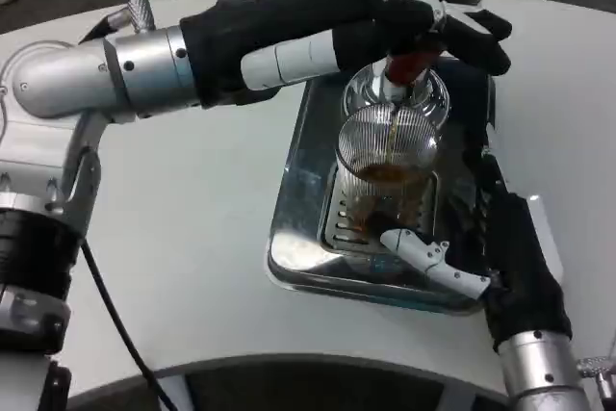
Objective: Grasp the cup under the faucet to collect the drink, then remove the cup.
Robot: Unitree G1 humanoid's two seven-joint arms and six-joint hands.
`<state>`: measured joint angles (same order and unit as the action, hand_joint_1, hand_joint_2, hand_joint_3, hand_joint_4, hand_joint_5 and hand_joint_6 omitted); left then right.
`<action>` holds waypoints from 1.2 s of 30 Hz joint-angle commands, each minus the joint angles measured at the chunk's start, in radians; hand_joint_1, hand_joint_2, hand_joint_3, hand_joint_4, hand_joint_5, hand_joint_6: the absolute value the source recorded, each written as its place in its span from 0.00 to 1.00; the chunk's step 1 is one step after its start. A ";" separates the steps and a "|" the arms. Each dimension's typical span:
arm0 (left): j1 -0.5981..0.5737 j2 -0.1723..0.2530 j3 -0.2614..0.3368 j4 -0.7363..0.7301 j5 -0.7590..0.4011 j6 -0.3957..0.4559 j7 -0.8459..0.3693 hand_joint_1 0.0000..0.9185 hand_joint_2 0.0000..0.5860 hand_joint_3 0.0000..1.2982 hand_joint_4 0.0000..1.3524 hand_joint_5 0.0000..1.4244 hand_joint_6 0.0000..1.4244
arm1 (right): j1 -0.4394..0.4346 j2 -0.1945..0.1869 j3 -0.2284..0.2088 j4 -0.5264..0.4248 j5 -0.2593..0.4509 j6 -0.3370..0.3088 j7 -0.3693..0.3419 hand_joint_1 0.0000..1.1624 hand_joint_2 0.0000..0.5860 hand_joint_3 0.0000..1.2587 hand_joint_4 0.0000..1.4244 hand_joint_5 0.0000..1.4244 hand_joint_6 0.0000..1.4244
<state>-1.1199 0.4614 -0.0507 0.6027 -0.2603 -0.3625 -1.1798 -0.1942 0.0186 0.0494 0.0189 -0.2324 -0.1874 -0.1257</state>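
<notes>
White table (192, 238) with a round edge fills the scene, and a dark floor shows beyond it. Shiny metal tray (298, 247) with a slotted grate sits on it. The clear ribbed cup (387, 175) stands on the grate, just left of the right hand (500, 257), under the red faucet (402, 69), with brown drink in it. That hand's fingers are spread, holding nothing. The left hand (423, 31) presses on the faucet above.
</notes>
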 commanded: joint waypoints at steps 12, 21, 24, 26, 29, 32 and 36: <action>0.012 -0.001 -0.035 0.047 0.047 -0.029 -0.024 0.00 0.03 0.28 0.07 0.10 0.00 | -0.077 0.009 0.025 0.116 0.001 -0.038 -0.021 0.75 0.24 0.00 0.00 0.00 0.05; 0.007 -0.003 -0.039 0.059 0.049 -0.039 -0.019 0.00 0.03 0.29 0.07 0.10 0.00 | -0.103 0.012 0.033 0.141 -0.003 -0.045 -0.033 0.74 0.24 0.00 0.00 0.00 0.05; 0.008 -0.003 -0.040 0.062 0.050 -0.041 -0.018 0.00 0.03 0.29 0.07 0.10 0.00 | -0.107 0.011 0.041 0.142 -0.011 -0.044 -0.035 0.75 0.24 0.00 0.00 0.00 0.05; 0.008 -0.002 -0.040 0.063 0.051 -0.042 -0.018 0.00 0.03 0.29 0.07 0.10 0.00 | -0.110 0.010 0.049 0.145 -0.016 -0.043 -0.037 0.75 0.24 0.00 0.00 0.00 0.05; 0.008 -0.001 -0.040 0.063 0.051 -0.043 -0.017 0.00 0.03 0.29 0.07 0.10 0.00 | -0.117 0.009 0.055 0.154 -0.019 -0.042 -0.038 0.75 0.24 0.00 0.00 0.00 0.05; 0.008 -0.001 -0.038 0.064 0.051 -0.044 -0.017 0.00 0.03 0.29 0.07 0.10 0.00 | -0.122 0.010 0.060 0.160 -0.022 -0.043 -0.040 0.75 0.24 0.00 0.00 0.00 0.05; 0.007 -0.001 -0.038 0.065 0.052 -0.044 -0.017 0.00 0.03 0.29 0.07 0.10 0.00 | -0.127 0.009 0.067 0.160 -0.031 -0.042 -0.044 0.75 0.24 0.00 0.00 0.01 0.05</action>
<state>-1.1345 0.4613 -0.0605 0.6500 -0.2519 -0.4103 -1.1724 -0.3187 0.0247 0.1002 0.1677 -0.2526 -0.2212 -0.1691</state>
